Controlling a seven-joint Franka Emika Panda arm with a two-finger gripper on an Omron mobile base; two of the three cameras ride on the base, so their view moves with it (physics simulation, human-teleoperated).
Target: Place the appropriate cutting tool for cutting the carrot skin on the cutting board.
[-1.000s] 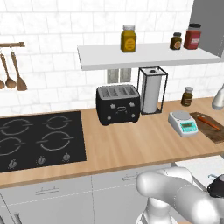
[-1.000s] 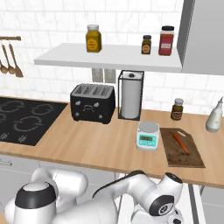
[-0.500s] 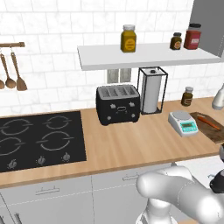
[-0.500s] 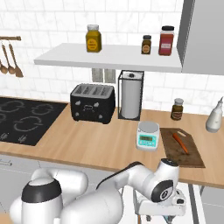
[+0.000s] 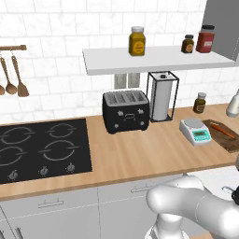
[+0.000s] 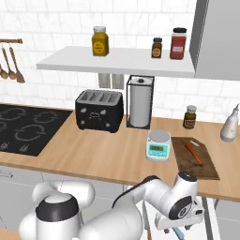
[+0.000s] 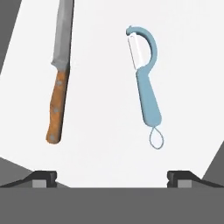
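So the gripper (image 7: 112,177) is down low below the counter edge, jaws spread wide with nothing between them, looking straight down at a white surface. Lying flat there is the peeler (image 7: 145,83), light-blue handle with a little loop at the end and a pale blade in its curved head. Off to its left, well apart, there's a knife (image 7: 59,74) with a brown wooden handle and a grey blade, lying roughly parallel to the peeler. Nothing sits between the two, and nothing sits between the fingertips (image 7: 41,178) and the peeler either.

Up on the wooden counter (image 6: 103,157), the cutting board (image 6: 194,157) is at the right end, dark brown, with the carrot (image 6: 192,152) lying on it at a slant. Just left of the board is a small kitchen scale (image 6: 158,145), almost touching it. Further left and back by the wall: a paper towel holder (image 6: 140,101) and a black toaster (image 6: 100,110). A little brown jar (image 6: 189,116) stands behind the board and a white bottle (image 6: 230,125) is off to its far right. The black stovetop (image 5: 39,148) takes up the left end.
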